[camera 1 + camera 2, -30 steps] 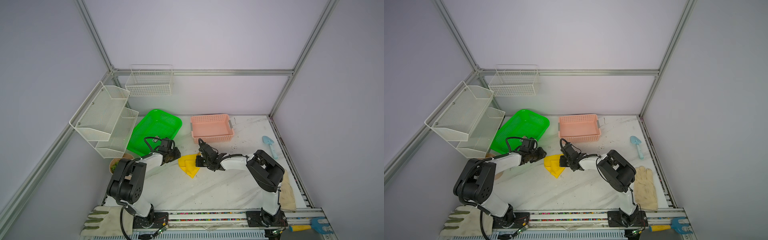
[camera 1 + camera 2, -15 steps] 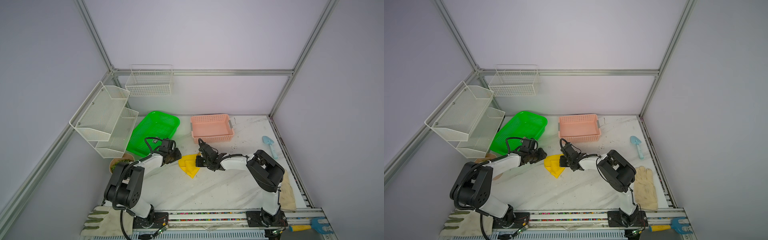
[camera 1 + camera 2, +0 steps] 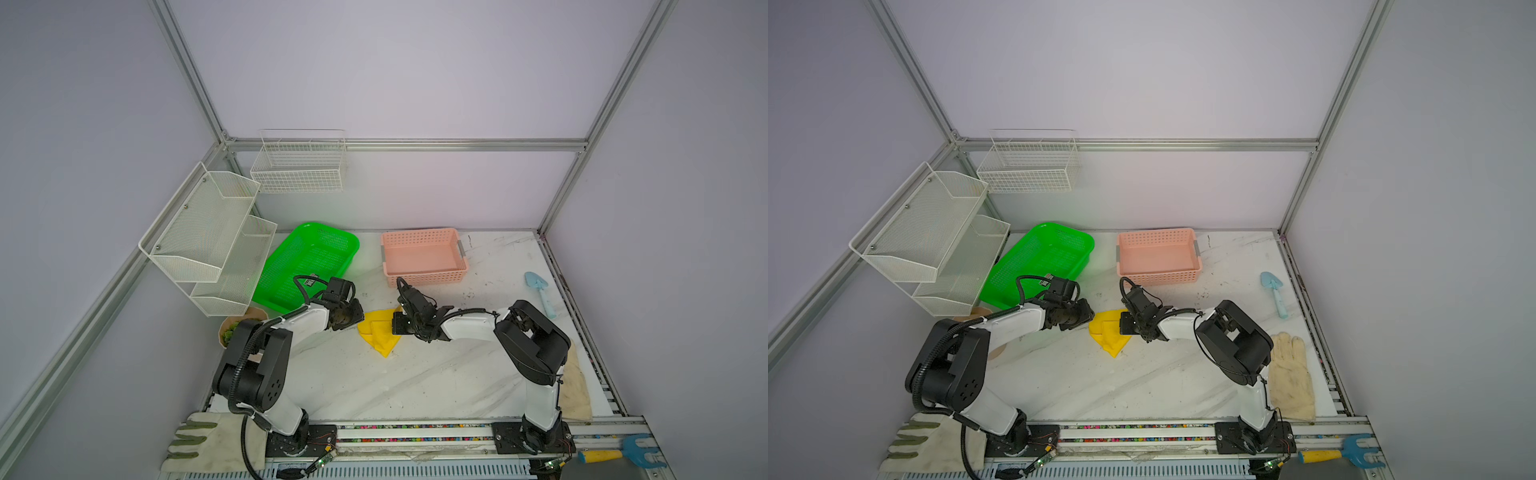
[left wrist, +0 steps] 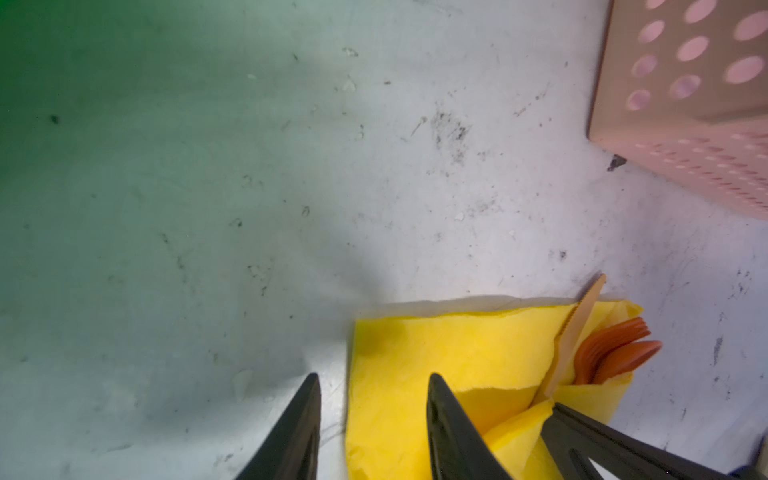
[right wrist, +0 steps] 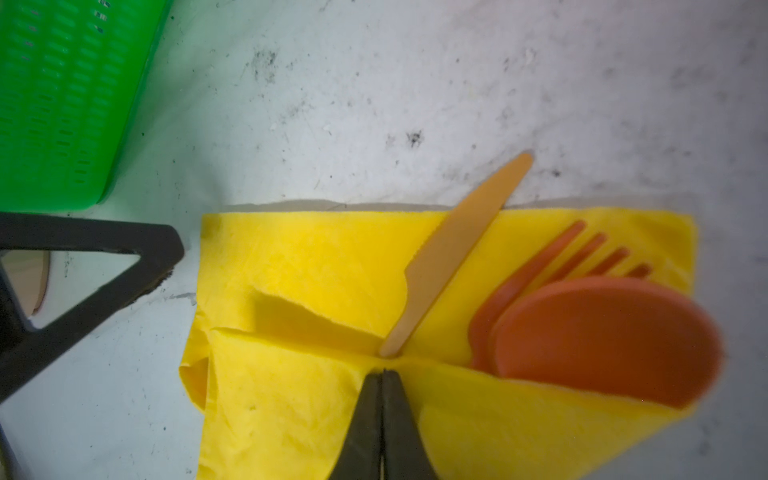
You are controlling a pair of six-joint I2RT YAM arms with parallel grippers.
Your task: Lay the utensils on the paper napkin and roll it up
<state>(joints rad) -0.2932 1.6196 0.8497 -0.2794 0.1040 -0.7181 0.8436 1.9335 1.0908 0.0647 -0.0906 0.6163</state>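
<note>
Mid-table, in front of the gap between the green basket (image 3: 307, 266) and the pink basket (image 3: 424, 276), the paper napkin (image 3: 376, 334) lies partly folded on the white marbled table (image 3: 374, 386), on the same spot as a second ago. Tucked in its fold, the utensils (image 5: 582, 324) poke out: an orange spoon (image 5: 602, 340) lying over an orange fork (image 5: 552, 257), beside a paler knife (image 5: 457, 245) whose tip reaches past the paper's edge. The right gripper (image 5: 382, 374) has not moved, and its jaws are pressed together on a raised fold of the napkin. The left gripper (image 4: 372, 378), at the napkin's opposite side, has shifted only slightly. Its jaws stand apart, one finger (image 4: 444, 419) over the yellow sheet and its mate over bare table, straddling the edge and gripping nothing.
</note>
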